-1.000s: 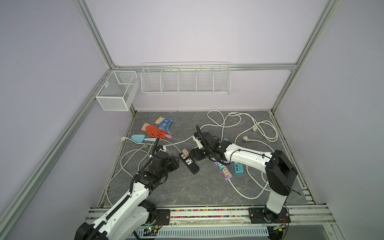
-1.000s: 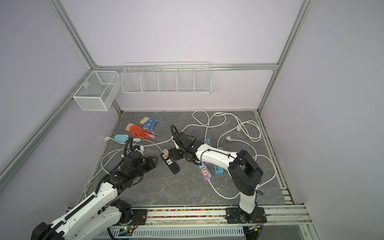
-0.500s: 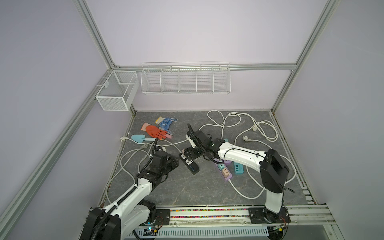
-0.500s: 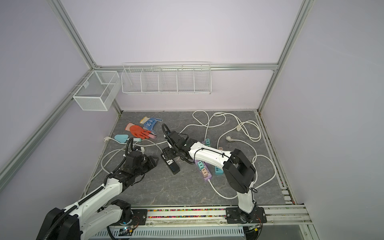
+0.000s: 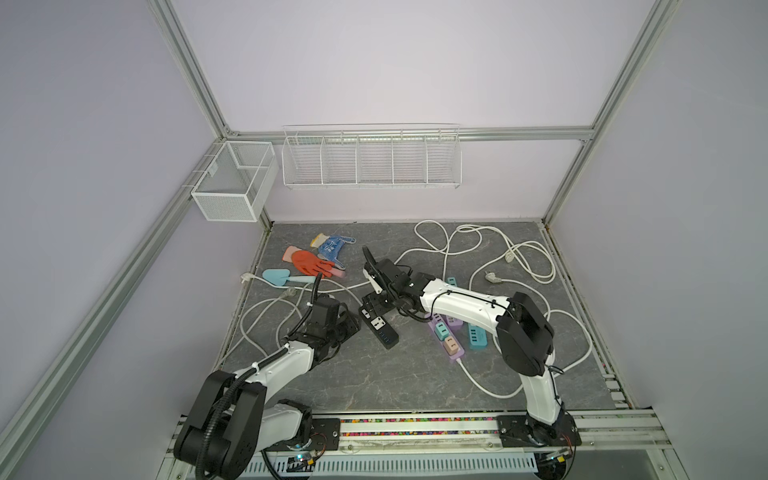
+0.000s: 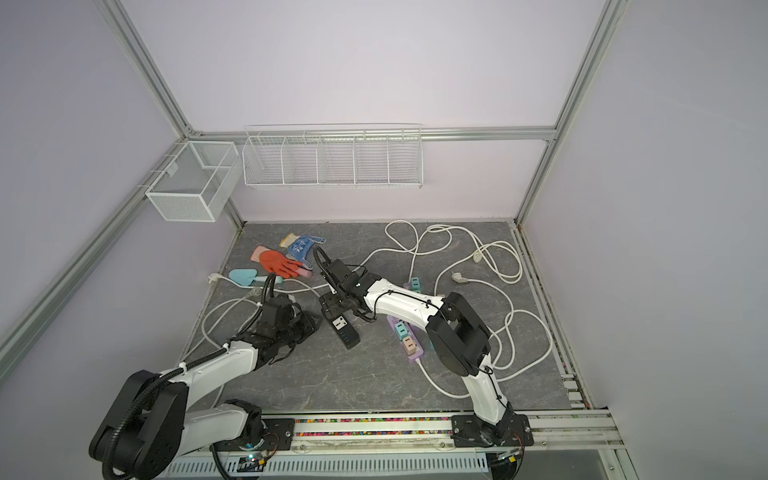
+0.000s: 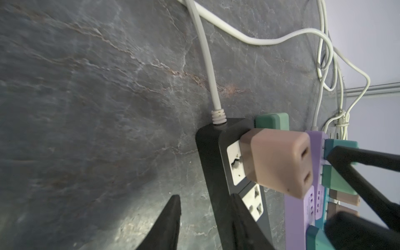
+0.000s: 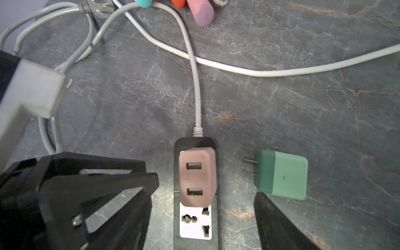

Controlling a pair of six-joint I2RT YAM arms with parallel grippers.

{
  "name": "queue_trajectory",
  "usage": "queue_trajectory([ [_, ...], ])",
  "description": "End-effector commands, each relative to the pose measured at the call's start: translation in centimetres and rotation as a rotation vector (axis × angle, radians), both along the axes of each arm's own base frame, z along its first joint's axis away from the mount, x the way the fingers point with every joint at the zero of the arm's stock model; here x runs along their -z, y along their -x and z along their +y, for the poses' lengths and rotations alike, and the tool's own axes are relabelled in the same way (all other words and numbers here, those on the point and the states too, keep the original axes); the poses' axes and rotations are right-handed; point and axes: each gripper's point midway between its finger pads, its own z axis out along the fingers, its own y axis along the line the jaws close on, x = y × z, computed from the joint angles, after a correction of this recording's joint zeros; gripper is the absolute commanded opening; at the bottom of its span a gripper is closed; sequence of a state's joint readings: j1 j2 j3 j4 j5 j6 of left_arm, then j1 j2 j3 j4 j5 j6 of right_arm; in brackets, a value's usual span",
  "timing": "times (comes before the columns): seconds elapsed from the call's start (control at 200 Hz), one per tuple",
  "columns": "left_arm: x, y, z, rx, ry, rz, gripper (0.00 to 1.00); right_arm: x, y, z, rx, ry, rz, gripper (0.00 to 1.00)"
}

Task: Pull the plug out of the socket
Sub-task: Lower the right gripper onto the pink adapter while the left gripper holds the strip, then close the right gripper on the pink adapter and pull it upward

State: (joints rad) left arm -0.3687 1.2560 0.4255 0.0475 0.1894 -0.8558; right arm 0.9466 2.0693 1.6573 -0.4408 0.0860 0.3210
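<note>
Low in the right wrist view, the pink plug (image 8: 197,176) sits in the black strip (image 8: 195,142) between your right gripper's (image 8: 204,192) open jaws. Likely light, stiff: pinch its sides. Left gripper's (image 7: 204,198) jaws: open.

Both top views: stereo pair, looking from high above the front rail (image 5: 415,428), tilted down toward the back wall (image 5: 374,62). Distant, whole surface (image 5: 395,382) in frame, coverage nearly identical. Left wrist view: very near, low, grazing the surface, looking sidelong along the black power strip (image 7: 213,173). Right wrist view: near, looking almost straight down on that strip. All four views share the strip; both wrist views also share the pink plug (image 8: 197,175) seated in it.
</note>
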Motion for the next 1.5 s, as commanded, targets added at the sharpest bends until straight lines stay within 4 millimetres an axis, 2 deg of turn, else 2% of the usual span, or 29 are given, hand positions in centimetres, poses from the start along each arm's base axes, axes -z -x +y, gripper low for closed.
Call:
queue_trajectory([
  [0.0,-1.6,-1.7,-1.1,0.020,0.041,-0.028,0.39,1.2,0.3,-0.2,-0.021,0.065,-0.003,0.77],
  [0.26,-0.2,-2.0,-2.2,0.044,0.085,0.009,0.36,1.8,-0.2,0.1,-0.027,0.091,-0.016,0.72],
  [0.65,1.8,-1.0,-1.4,0.033,0.044,0.053,0.34,3.6,-0.4,0.8,-0.048,0.132,-0.005,0.63],
  [1.08,2.8,-0.4,-1.0,0.036,0.014,0.077,0.33,5.5,-0.2,1.3,-0.061,0.149,0.014,0.53],
  [1.494,3.6,0.1,-1.0,0.043,0.012,0.101,0.32,5.7,0.1,1.7,-0.075,0.130,0.024,0.43],
])
